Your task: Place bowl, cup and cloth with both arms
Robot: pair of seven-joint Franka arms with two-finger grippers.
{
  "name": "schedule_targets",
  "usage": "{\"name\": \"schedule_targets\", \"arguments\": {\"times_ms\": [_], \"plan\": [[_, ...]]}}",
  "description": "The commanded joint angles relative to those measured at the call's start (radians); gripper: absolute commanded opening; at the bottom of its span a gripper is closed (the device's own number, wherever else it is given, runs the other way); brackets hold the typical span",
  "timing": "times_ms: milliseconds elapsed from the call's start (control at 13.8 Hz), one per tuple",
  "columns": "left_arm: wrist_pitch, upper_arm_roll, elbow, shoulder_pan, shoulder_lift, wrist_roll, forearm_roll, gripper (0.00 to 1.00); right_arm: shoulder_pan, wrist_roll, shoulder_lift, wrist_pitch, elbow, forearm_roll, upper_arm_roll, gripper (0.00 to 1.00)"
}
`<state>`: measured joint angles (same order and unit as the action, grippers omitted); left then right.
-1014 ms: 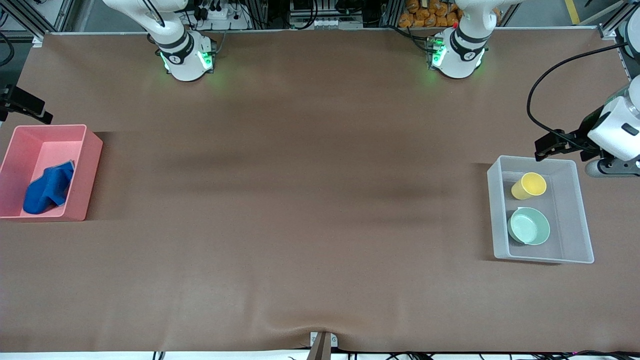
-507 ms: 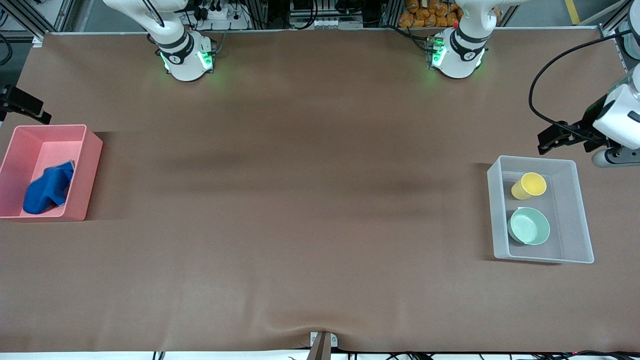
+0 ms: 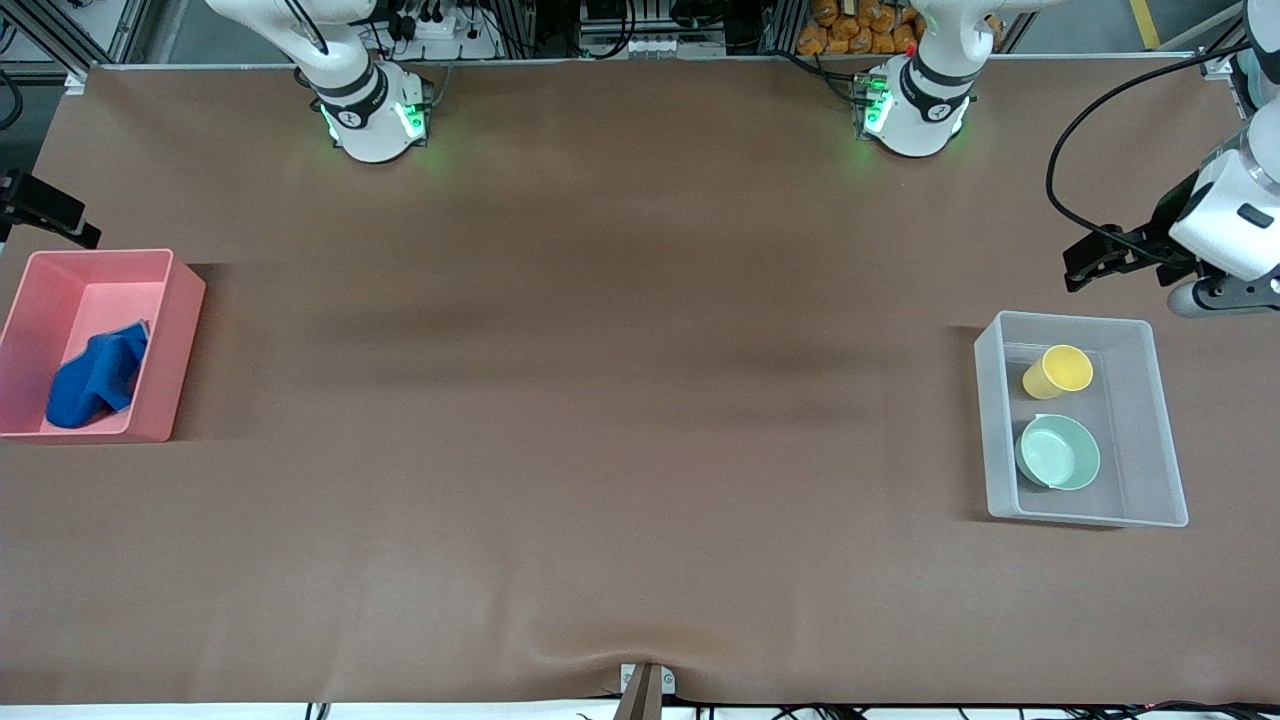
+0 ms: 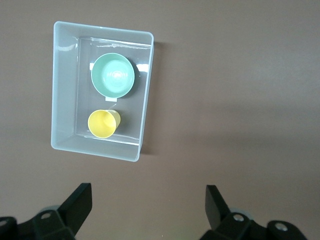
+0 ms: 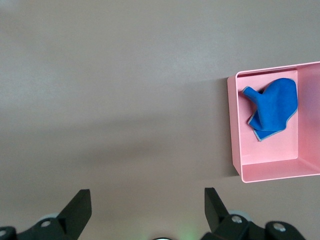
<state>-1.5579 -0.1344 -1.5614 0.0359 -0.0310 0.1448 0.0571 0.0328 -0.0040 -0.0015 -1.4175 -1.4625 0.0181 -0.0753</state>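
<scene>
1. The left pincer (image 4: 147, 200) is up in the air with its fingers spread wide and nothing between them, over bare tabletop (image 3: 620, 420) just beside the clear bin (image 3: 1165, 430) at the left arm's end.
2. The right pincer (image 5: 145, 200) is likewise wide and empty, over bare tabletop near the pink bin (image 5: 237, 150); in the front view only a black part of it shows, at the picture's edge by that bin.
3. In the clear bin the cup (image 3: 1058, 371) stands upright, and the bowl (image 3: 1058, 452) sits upright just beside it, nearer to the front camera.
4. The cloth (image 3: 95, 378) lies crumpled in the pink bin at the right arm's end of the tabletop.
5. Judging by this layout, all three things are already in bins and neither pincer carries anything, so the placing looks done, or close to it; whether anything remains I cannot tell.
</scene>
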Motion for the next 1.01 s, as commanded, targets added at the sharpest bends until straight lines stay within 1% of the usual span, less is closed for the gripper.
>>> {"name": "schedule_targets", "arguments": {"times_ms": [0,217,362,942], "plan": [[0.019,0.030,-0.025,-0.030,0.043,0.018,-0.020,1.00,0.006,-0.005,0.003,-0.001,0.010,0.003,0.005,1.00],[0.036,0.058,-0.026,-0.048,0.065,0.018,-0.022,1.00,0.004,-0.005,0.003,-0.003,0.011,0.006,0.005,1.00],[0.042,0.064,-0.034,-0.063,0.089,0.018,-0.023,1.00,0.002,-0.005,0.003,-0.001,0.011,0.006,0.005,1.00],[0.055,0.068,-0.008,-0.068,0.085,-0.002,-0.023,1.00,-0.001,-0.005,0.003,0.000,0.008,0.008,0.008,1.00]]}}
